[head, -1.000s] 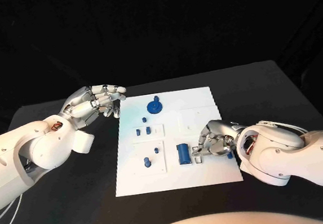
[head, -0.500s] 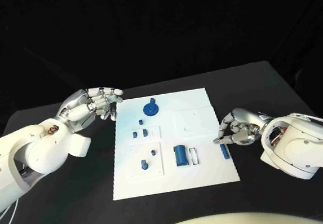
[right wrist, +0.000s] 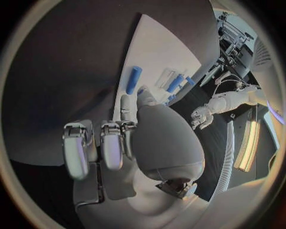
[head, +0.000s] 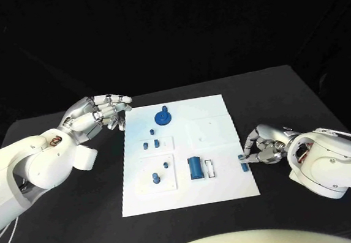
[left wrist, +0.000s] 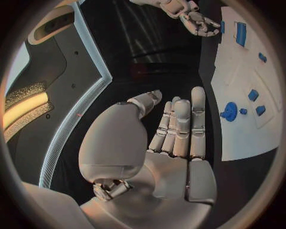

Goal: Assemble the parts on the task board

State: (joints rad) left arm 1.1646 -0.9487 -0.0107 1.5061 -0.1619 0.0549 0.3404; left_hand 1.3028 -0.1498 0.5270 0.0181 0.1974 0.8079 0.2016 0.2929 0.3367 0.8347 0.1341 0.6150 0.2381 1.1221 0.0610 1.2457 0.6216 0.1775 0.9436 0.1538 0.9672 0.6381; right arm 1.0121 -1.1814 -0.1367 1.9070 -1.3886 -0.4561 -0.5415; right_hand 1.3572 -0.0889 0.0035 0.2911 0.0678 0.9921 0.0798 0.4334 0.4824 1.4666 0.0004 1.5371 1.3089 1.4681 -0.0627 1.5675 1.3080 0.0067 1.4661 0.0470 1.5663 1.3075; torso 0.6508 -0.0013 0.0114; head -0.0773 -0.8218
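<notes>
Task board [head: 226, 188], the white plate, lies in the middle of the black table [head: 295, 88] with its blue parts in much the same places as half a second ago: a round blue part [head: 164, 117] at the board's twelve o'clock end, two small pegs [head: 152, 143] below it, another peg [head: 156, 177] at about eight o'clock, and a blue block [head: 196, 168] near the centre toward six. A short blue cylinder [head: 243, 162] rests at the board's four o'clock edge.

What differs is the right hand [head: 261, 144]. A second ago it was bent over the board beside the blue block; now it has drawn back off the plate and sits at the board's three to four o'clock edge, just beside the cylinder. Its fingers are curled in; whether they touch or pinch the cylinder I cannot tell. The right wrist view shows the cylinder [right wrist: 133, 79] lying on the board beyond the fingertips [right wrist: 125, 102].

Left hand [head: 99, 113] has barely moved, hovering off the board's ten to eleven o'clock corner, holding nothing. The left wrist view shows its fingers [left wrist: 181, 124] stretched fairly straight, side by side, the palm empty.
</notes>
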